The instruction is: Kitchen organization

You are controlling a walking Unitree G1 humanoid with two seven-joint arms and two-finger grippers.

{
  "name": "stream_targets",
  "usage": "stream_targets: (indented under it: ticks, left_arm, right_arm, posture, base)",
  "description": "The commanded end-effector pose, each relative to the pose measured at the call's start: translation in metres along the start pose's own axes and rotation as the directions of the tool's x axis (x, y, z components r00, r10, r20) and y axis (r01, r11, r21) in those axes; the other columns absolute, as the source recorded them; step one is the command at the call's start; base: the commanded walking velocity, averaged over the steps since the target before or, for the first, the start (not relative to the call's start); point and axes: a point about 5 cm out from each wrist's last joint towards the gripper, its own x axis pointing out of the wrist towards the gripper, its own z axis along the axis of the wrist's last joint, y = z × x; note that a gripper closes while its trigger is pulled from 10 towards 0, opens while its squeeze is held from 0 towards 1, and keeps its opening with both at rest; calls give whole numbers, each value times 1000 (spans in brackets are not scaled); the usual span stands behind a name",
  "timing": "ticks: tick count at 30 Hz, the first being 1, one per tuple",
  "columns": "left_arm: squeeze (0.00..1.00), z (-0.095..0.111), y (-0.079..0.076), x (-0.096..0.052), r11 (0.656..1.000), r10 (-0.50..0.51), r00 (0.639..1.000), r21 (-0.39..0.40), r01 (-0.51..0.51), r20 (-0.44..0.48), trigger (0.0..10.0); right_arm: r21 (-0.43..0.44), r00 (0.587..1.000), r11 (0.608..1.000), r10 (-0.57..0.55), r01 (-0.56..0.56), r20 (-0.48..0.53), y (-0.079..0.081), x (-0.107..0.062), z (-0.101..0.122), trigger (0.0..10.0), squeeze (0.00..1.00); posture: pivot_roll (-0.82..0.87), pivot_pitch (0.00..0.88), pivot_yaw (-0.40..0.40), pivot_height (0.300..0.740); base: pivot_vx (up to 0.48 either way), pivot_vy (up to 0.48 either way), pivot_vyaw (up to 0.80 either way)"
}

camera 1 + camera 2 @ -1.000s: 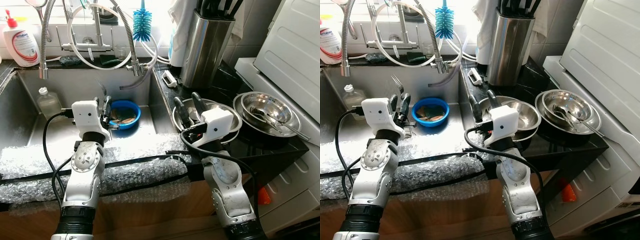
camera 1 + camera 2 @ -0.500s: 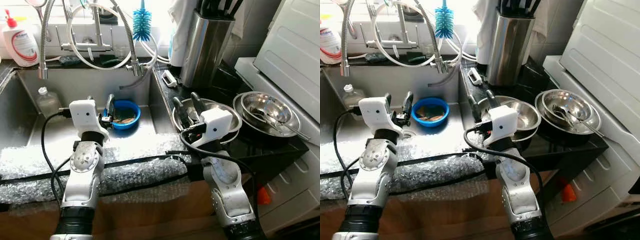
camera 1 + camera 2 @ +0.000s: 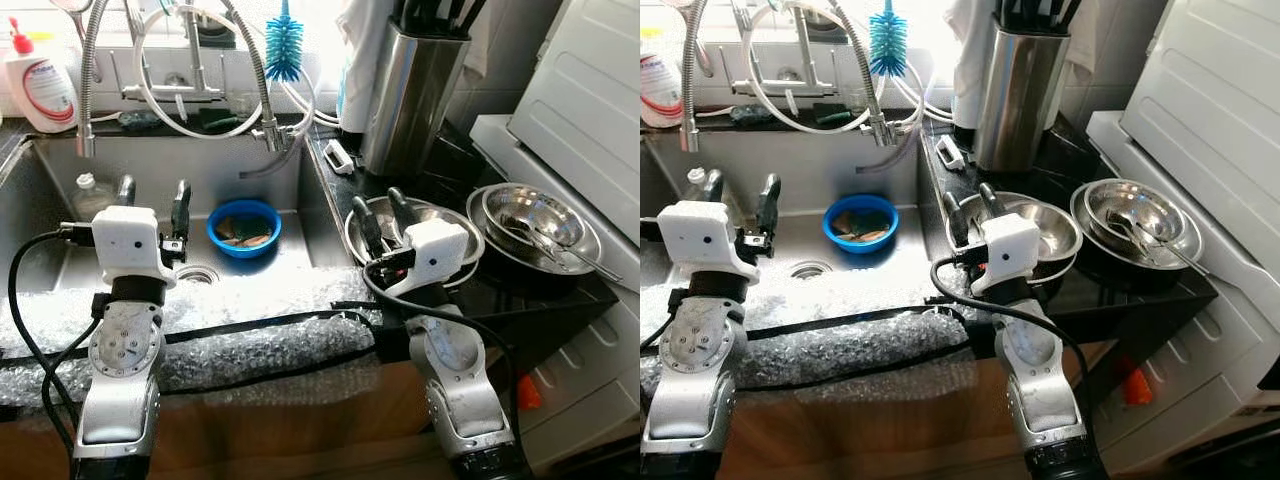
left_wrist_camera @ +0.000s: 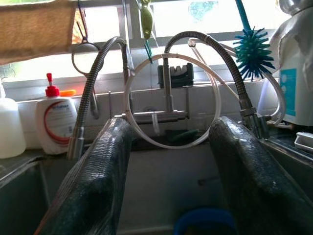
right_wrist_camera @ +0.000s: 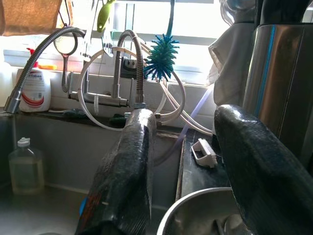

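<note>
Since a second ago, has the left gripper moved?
Yes. The left gripper shifted toward the robot's left, away from the round blue plastic bowl in the sink.

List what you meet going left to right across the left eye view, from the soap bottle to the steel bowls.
Soap bottle → left gripper → blue bowl → right gripper → stacked steel bowls.

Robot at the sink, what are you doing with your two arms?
Nothing is being held right now. The left gripper hangs open over the steel sink, near the round drain, with the small blue bowl of scraps just beyond it. The right gripper is open too, raised in front of the shiny steel bowl on the black counter. More stacked steel bowls with a spoon sit further right.
</note>
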Motion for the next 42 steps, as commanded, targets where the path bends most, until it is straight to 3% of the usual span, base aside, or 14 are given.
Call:
stream_targets:
  ticks: [1,16,31,42]
  left_arm:
    - [0,3,-8,1,1000,-11,1000,-20,12,13,10000]
    - [0,4,-17,4,998,-44,999,-40,45,19,10000]
    - [0,3,-25,5,996,-68,998,-52,68,19,10000]
    - [0,6,-24,8,996,-72,997,-43,73,35,10000]
  right_arm:
    - [-4,999,1000,-9,9,34,-2,2,7,10000,0]
    - [-14,999,1000,20,-20,40,2,4,7,10000,0]
    - [-21,999,999,34,-33,34,4,4,5,10000,0]
    - [-15,999,999,32,-31,38,5,6,6,10000,0]
  posture:
    - [21,0,-90,740]
    - [25,0,-88,740]
    - [22,0,-91,740]
    - [27,0,-86,740]
  base:
    - [0,0,0]
    - [0,0,0]
    - [0,375,0]
    - [0,0,0]
